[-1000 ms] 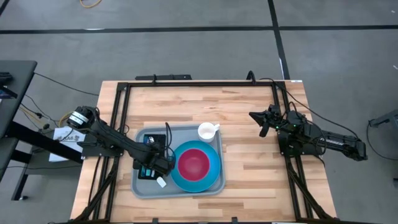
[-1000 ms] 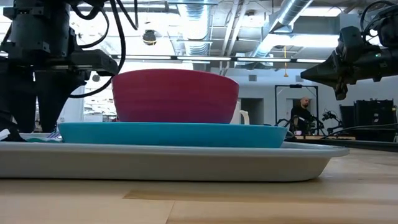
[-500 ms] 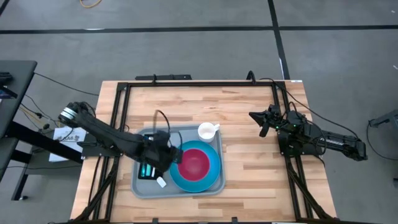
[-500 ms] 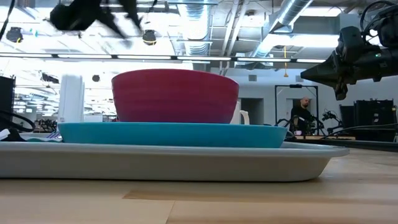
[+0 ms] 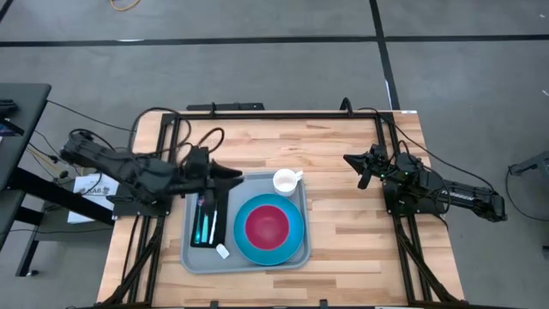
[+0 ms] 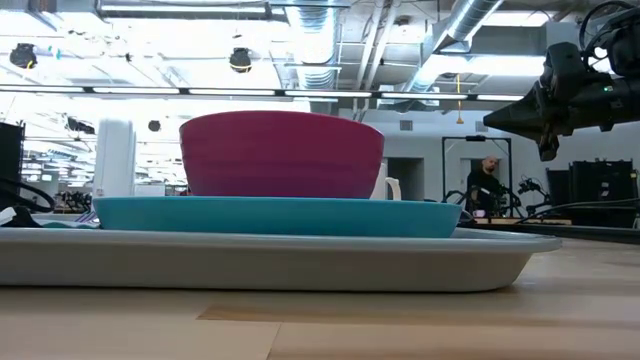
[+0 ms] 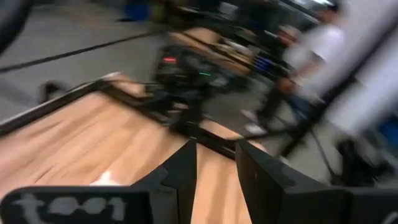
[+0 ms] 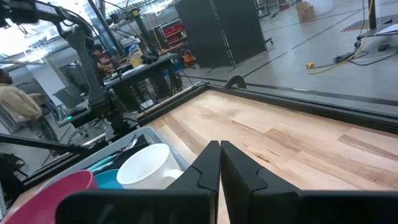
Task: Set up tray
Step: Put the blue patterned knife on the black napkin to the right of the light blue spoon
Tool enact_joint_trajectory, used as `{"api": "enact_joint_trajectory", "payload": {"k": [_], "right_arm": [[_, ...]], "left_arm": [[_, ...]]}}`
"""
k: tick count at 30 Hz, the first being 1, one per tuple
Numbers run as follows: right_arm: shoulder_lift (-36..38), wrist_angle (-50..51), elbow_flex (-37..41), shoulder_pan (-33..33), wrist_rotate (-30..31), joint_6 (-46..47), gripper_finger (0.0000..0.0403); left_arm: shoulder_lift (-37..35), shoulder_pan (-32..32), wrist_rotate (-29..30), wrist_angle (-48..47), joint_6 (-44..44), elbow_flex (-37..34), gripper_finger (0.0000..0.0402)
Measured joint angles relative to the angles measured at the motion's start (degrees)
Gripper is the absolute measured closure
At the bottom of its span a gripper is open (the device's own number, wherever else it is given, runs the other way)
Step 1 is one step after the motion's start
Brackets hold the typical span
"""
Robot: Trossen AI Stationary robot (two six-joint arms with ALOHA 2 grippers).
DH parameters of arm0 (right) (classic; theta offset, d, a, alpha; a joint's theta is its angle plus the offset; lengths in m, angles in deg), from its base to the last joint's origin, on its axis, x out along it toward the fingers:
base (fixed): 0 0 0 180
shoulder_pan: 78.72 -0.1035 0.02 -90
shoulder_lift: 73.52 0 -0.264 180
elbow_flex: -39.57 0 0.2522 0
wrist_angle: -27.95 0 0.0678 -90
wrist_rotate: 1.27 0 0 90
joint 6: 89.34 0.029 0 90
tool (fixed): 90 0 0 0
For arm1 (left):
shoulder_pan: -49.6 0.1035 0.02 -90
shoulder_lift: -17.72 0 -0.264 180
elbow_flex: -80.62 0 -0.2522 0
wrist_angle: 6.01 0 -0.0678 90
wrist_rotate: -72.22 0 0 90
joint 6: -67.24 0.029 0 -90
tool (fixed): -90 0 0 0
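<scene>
The light grey-blue tray (image 5: pixel 193 257) lies near the table's middle. On it a round blue plate (image 5: pixel 296 245) carries a magenta bowl (image 5: pixel 268 225). A white cup (image 5: pixel 286 181) stands in the tray's far right corner. A black napkin (image 5: pixel 217 225) with teal cutlery (image 5: pixel 202 221) lies along the tray's left side. My left gripper (image 5: pixel 233 176) hangs open and about level above the tray's far left corner, with nothing between its fingers (image 7: pixel 183 177). My right gripper (image 5: pixel 350 161) waits shut at the table's right, clear of the tray.
A small white object (image 5: pixel 222 251) stands on the tray near its front edge, left of the plate (image 6: pixel 275 215). Black frame rails (image 5: pixel 257 114) run along the table's edges. Bare wood lies right of the tray. People stand in the room beyond (image 6: pixel 487 185).
My left gripper has risen from the napkin on the tray's left side and drawn back toward the table's far left. It has tipped from pointing down to about level and rolled about its own axis. It has left the low view. The cutlery stays on the napkin.
</scene>
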Motion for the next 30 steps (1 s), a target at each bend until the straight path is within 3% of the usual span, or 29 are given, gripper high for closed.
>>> {"api": "enact_joint_trajectory", "payload": {"k": [5,9,13,17,20,23,30], "right_arm": [[0.00,0.03,-0.01,0.00,0.00,0.00,0.0397],[0.00,0.05,0.00,0.00,0.00,0.00,0.0398],[0.00,0.05,0.01,0.00,0.00,0.00,0.0398],[0.01,0.06,0.02,0.00,0.00,0.00,0.0398],[0.00,0.06,0.02,0.00,0.00,0.00,0.0398],[0.00,0.07,0.02,0.00,0.00,0.00,0.0397],[0.00,0.07,0.00,0.00,0.02,0.00,0.0397]], "left_arm": [[-2.42,3.18,-16.26,-0.32,12.25,-0.54,0.0305],[-7.95,6.12,-27.92,4.96,19.23,-7.01,0.0317],[-16.76,12.27,-37.14,14.46,19.65,-18.06,0.0337],[-25.27,18.11,-44.21,19.79,13.19,-27.77,0.0355],[-30.39,20.51,-44.00,18.77,6.65,-34.10,0.0363],[-34.19,21.56,-37.48,14.62,-3.29,-38.88,0.0365],[-34.78,21.75,-20.38,-14.63,-24.28,-41.51,0.0365]]}}
